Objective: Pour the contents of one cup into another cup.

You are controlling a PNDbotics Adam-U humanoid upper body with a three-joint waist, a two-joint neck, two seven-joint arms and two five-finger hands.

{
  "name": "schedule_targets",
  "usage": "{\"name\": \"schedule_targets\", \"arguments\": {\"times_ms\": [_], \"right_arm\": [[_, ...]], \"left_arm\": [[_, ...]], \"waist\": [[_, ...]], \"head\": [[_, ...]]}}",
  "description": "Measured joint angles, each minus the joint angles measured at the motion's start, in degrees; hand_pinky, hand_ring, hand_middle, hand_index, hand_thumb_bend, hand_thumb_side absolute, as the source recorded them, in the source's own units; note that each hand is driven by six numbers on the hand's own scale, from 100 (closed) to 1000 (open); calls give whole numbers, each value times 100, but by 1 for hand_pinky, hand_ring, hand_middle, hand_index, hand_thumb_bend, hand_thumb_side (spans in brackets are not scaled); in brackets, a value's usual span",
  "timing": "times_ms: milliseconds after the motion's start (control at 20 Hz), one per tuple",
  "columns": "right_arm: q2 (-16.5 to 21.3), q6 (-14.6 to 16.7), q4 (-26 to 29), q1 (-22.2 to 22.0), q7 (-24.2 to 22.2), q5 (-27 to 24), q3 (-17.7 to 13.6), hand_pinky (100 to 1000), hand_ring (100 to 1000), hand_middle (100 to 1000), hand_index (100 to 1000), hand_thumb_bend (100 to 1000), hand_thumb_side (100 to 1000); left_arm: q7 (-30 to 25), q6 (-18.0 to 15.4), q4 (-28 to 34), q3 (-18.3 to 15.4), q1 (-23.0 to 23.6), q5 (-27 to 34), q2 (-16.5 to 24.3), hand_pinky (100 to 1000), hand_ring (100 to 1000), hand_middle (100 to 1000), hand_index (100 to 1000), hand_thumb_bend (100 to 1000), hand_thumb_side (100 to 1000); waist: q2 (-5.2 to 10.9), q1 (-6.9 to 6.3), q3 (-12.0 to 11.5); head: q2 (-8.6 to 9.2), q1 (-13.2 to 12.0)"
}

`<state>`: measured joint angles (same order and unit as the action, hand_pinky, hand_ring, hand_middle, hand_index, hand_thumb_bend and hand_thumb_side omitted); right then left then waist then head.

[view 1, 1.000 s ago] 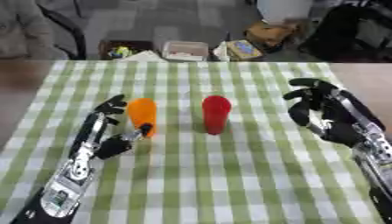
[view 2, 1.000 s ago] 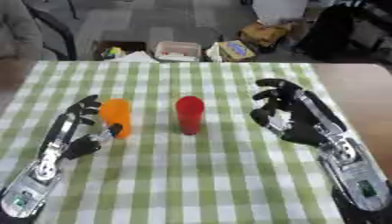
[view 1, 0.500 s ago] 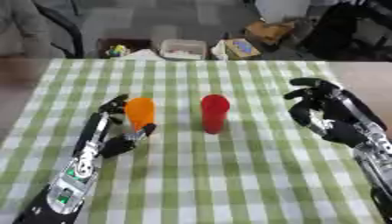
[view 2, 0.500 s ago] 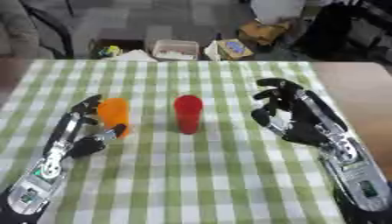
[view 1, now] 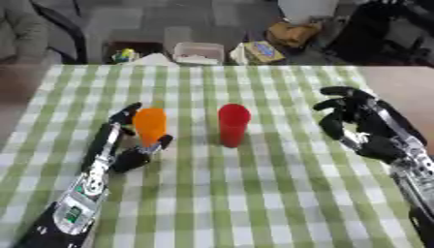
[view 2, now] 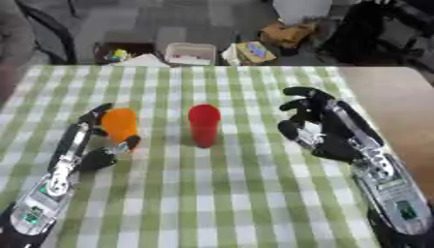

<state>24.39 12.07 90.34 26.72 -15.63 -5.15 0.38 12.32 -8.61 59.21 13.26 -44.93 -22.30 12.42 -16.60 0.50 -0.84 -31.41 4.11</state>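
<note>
Orange and red, the two cups stand upright on the green-and-white checked tablecloth [view 1: 254, 193] a little above the middle of the frame. The orange cup [view 1: 150, 125] sits left of centre; the red cup [view 1: 233, 124] stands just right of it, near but apart. Neither view looks into the cups enough to show what, if anything, they hold, and no label or writing can be read on either one.

At the left of the frame the left hand [view 1: 123, 145] is at the orange cup: its fingers reach up along the cup's left side and its thumb curls in at the cup's lower right, so the cup sits between them (contact with the thumb looks likely, though the blur leaves it uncertain). The cup's base is on the cloth.

At the right of the frame the right hand [view 2: 326, 128] hangs above the cloth, well apart from the red cup, fingers spread and partly curled, holding nothing.

Beyond the table's far edge, at the upper middle of the frame, lie a pale tray-like box [view 1: 197, 52], a yellowish packet [view 1: 257, 51] and other floor clutter; any printing there is too blurred to read.
</note>
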Motion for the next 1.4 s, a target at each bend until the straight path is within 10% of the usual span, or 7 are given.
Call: {"name": "schedule_targets", "arguments": {"times_ms": [1400], "right_arm": [[-1,-9,0,2,-13,-2,0,590,753,304,835,514,469]], "left_arm": [[-64,-99,-125,33,-84,-128,-66,585,669,616,935,494,475]], "waist": [[-4,-22,46]], "head": [[31,-2]]}}
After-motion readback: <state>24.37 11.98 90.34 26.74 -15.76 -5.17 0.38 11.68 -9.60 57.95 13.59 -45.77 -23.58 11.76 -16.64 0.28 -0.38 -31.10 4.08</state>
